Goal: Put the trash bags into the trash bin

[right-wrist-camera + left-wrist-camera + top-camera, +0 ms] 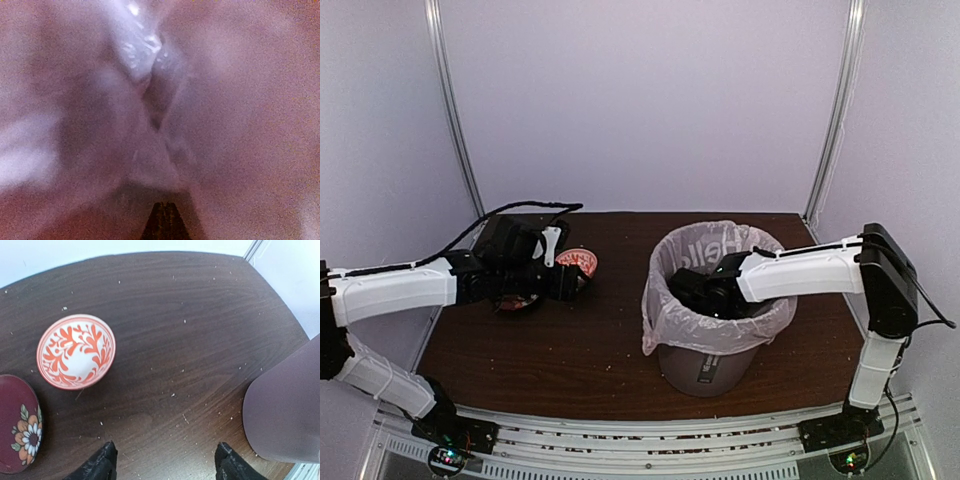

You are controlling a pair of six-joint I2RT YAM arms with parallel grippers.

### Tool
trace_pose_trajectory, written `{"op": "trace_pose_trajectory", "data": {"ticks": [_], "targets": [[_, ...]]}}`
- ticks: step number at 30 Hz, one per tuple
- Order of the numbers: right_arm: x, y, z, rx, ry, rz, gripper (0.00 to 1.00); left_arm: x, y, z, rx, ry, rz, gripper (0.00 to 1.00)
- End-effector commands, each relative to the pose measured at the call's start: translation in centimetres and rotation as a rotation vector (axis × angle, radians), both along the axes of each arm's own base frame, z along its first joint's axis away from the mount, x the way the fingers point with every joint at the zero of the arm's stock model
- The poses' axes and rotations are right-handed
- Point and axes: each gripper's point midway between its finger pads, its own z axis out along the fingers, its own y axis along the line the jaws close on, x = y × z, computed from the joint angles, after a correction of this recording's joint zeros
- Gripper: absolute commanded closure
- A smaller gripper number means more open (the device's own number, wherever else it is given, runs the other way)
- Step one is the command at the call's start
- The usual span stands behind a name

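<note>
The trash bin (710, 372) stands right of the table's middle, and its mauve wall (285, 410) shows at the right edge of the left wrist view. The pale translucent trash bag (665, 312) lines it and drapes over the rim. My right gripper (686, 286) reaches down inside the bin. Its fingertips (166, 220) are shut together, pointing at the bag's crumpled folds (150, 95), with nothing visibly pinched between them. My left gripper (165, 462) hovers open over bare table left of the bin, holding nothing.
A red-and-white patterned bowl (76, 351) sits on the dark wooden table (190, 330) ahead and left of my left gripper (572, 280). A dark red dish with a flower (17, 425) lies beside the bowl. White walls close in the back and sides.
</note>
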Motion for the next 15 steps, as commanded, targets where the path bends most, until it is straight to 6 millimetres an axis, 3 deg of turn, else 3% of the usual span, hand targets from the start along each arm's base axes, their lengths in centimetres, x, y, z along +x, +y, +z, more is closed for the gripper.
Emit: {"op": "trace_pose_trajectory", "data": {"ticks": [1, 10, 15], "targets": [[1.5, 0.9, 6.0, 0.079, -0.13, -0.024, 1.0, 1.0, 0.1, 3.7, -0.02, -0.086, 0.011, 0.31], [1.9, 0.8, 10.2, 0.134, -0.184, -0.053, 1.0, 2.0, -0.6, 5.5, -0.043, -0.125, 0.014, 0.31], [2.8, 2.0, 14.3, 0.221, -0.243, -0.069, 1.0, 2.5, -1.0, 6.9, -0.051, -0.152, 0.008, 0.31]]}}
